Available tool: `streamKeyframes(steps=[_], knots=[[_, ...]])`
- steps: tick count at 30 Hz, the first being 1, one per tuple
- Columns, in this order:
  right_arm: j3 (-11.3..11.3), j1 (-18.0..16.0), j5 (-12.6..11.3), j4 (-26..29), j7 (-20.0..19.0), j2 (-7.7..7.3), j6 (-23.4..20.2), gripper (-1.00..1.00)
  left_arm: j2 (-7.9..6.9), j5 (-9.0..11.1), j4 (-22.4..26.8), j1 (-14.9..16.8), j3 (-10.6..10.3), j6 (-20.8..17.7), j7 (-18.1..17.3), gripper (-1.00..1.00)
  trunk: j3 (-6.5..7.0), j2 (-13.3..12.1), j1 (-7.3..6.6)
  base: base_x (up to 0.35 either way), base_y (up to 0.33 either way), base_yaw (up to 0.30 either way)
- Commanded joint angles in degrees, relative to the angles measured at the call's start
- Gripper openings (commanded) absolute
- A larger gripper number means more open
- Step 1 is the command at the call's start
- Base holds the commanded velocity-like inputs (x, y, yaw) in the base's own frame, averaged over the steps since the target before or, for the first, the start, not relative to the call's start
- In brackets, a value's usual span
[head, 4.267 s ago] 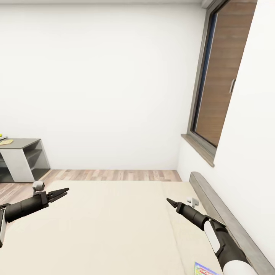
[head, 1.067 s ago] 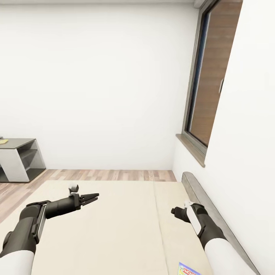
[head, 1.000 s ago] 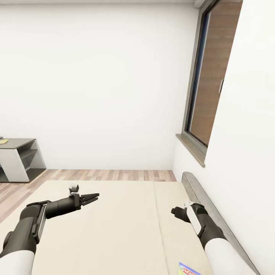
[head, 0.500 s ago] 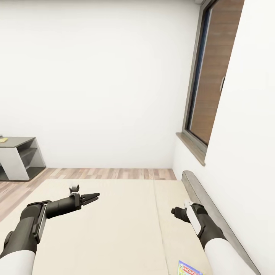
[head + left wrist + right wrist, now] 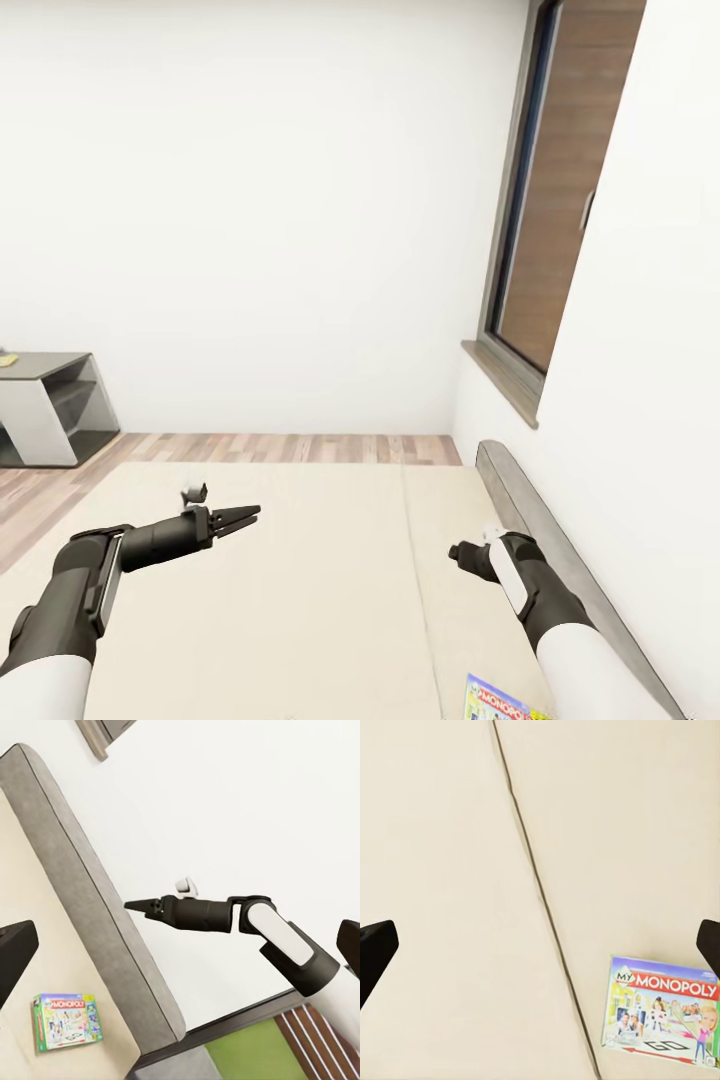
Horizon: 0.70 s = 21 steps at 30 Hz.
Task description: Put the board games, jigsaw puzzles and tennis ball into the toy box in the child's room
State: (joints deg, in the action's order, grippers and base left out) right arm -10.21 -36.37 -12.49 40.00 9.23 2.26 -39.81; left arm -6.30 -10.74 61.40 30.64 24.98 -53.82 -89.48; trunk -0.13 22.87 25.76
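Observation:
One of the board games [image 5: 495, 700], a white-and-green box printed "MY MONOPOLY", lies flat on the bed [image 5: 320, 600] near the grey headboard [image 5: 545, 530]. The same board game [image 5: 664, 1012] shows in the right wrist view beside the seam between the two beige pads, and in the left wrist view [image 5: 66, 1020]. My left gripper [image 5: 245, 517] hovers open over the left pad, far from the box. My right gripper [image 5: 455, 551] hangs open over the right pad, above the box and apart from it. The table [image 5: 50, 365] stands at the far left. The toy box, jigsaw puzzles and tennis ball are out of view.
A white wall runs behind the bed, and a wood floor strip [image 5: 280, 447] lies between them. A window [image 5: 545, 220] with a grey sill sits in the right wall above the headboard. The table's lower section has open shelves.
The view has tipped slightly downward, so more of the board game shows at the bottom edge. Since 4.3 s ago the left arm reached further over the bed and the right arm drew back.

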Motion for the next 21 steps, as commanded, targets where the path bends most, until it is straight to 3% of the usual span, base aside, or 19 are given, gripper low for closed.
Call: streamKeyframes(steps=[1, 11, 21], knots=[[-0.16, -0.01, -0.61, 0.07, 0.44, 0.04, -0.17, 1.00, -0.03, -0.60, 0.04, 0.03, 0.15, -0.59, -0.52, 1.00, -0.12, 0.05, 0.02, 0.000, 0.000, 0.000], [-0.24, -0.05, -0.67, 0.06, 0.44, -0.09, -0.18, 1.00, -0.12, -0.58, 0.04, 0.03, 0.30, -0.59, -0.52, 1.00, -0.98, 0.05, 0.02, 0.000, 0.000, 0.000], [-0.42, -0.08, -0.70, -0.03, 0.38, -1.15, -0.27, 1.00, -0.12, -0.60, 0.04, 0.03, 0.33, -0.59, -0.52, 1.00, -1.84, 0.05, 0.02, 0.000, 0.000, 0.000]])
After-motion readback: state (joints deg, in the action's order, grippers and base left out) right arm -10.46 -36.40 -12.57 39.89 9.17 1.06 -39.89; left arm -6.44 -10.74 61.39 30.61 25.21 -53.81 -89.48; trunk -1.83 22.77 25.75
